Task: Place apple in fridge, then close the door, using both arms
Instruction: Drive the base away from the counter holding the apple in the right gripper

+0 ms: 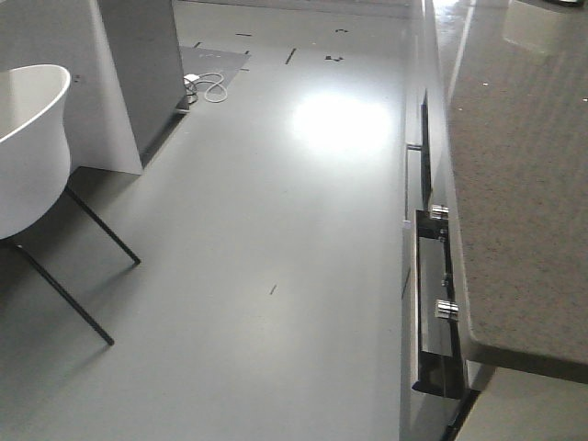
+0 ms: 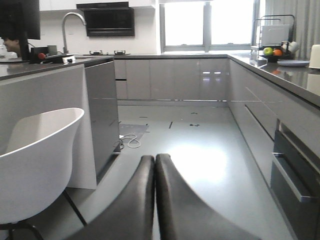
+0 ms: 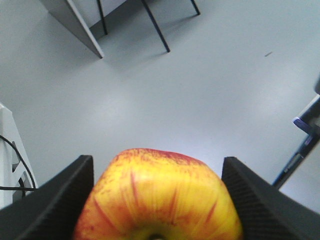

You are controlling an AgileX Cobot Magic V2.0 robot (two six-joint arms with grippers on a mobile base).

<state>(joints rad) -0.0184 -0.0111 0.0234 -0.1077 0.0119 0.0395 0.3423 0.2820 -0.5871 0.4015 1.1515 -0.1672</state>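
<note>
Right tool [image 3: 157,170] pinches the apple [image 3: 159,205] between its 2 ribbed black fingers [image 3: 60,200], 1 on each side. The apple's yellow-orange stem end faces the camera, above the grey floor [image 3: 200,90]. Left tool [image 2: 155,160] has its 2 fingers pressed together with nothing between them, pointing along the kitchen aisle. To its left a white chair [image 2: 40,160] stands beside a grey island [image 2: 50,100], and a white cable [image 2: 131,141] lies on the floor nearby. Along the right runs a bench [image 2: 295,80] over grey drawers [image 2: 255,115], with a fruit bowl [image 2: 274,54] at its far end.
</note>
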